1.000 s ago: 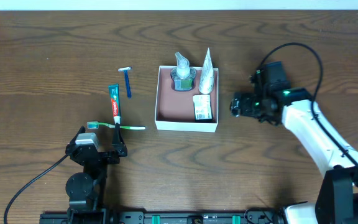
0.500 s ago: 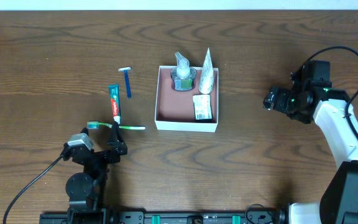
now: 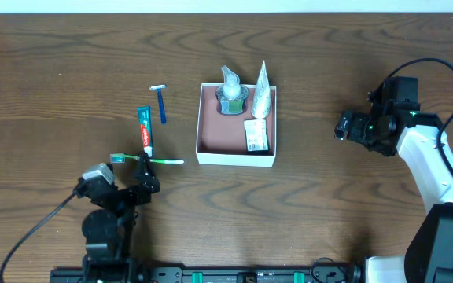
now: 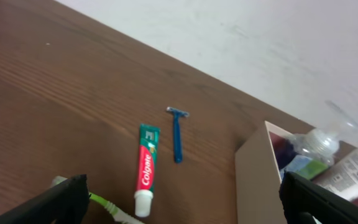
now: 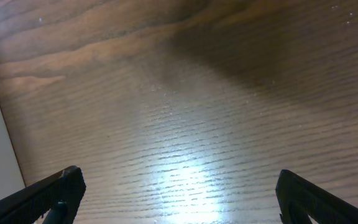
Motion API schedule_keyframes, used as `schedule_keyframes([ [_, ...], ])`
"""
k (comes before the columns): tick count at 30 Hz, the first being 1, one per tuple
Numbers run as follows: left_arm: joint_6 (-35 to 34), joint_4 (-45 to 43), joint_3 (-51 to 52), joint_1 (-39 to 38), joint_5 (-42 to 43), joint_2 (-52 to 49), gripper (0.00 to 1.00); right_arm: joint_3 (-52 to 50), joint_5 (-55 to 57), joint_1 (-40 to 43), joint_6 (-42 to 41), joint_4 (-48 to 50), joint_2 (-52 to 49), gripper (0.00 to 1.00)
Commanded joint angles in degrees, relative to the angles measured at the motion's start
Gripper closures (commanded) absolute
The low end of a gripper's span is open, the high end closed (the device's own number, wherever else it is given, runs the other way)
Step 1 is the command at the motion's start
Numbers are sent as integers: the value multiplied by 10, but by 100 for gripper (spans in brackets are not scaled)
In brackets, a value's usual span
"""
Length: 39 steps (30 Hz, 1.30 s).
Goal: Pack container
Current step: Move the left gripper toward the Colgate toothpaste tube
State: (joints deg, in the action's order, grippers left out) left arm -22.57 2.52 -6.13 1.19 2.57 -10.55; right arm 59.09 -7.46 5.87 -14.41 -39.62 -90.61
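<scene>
The left arm (image 3: pixel 108 216) is all black, with rounded joints and a small grey-white block (image 3: pixel 95 174) on its left. A thin black cable (image 3: pixel 42 232) trails from it. The right arm (image 3: pixel 427 161) has smooth white links, a black wrist section (image 3: pixel 368 130) with a small green light (image 3: pixel 377 121), and a looping black cable (image 3: pixel 427 64). The left fingers (image 4: pixel 61 200) and right fingers (image 5: pixel 64 186) are black and blunt.

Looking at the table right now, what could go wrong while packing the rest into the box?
1. The toothbrush lies against or across the cap end of the toothpaste, just ahead of the open left gripper; grabbing one may drag the other.
2. The bottle and white tube sit at the back of the box; a long item swung in could knock them over.
</scene>
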Motion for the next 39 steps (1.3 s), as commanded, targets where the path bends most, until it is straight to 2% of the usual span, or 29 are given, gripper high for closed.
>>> schedule_keyframes([
  [1, -4, -4, -62, 13, -14, -60, 2, -3, 6, 3, 8, 0, -3, 1],
  [6, -1, 15, -155, 19, -10, -179, 2, -3, 6, 3, 8, 0, -3, 1],
  [13, 78, 78, -278, 19, 80, -284, 2, -3, 6, 3, 8, 0, -3, 1],
  [19, 81, 85, -289, 19, 134, -294, 2, -3, 6, 3, 8, 0, -3, 1],
  [25, 82, 161, -288, 19, 133, -301, 2, -3, 6, 3, 8, 0, -3, 1],
  [31, 72, 133, -301, 19, 135, -329, 2, -3, 6, 3, 8, 0, -3, 1],
  [34, 73, 142, -343, 19, 134, -389, 2, -3, 6, 3, 8, 0, -3, 1],
  [39, 73, 214, -463, 19, 133, -557, 2, -3, 6, 3, 8, 0, -3, 1],
])
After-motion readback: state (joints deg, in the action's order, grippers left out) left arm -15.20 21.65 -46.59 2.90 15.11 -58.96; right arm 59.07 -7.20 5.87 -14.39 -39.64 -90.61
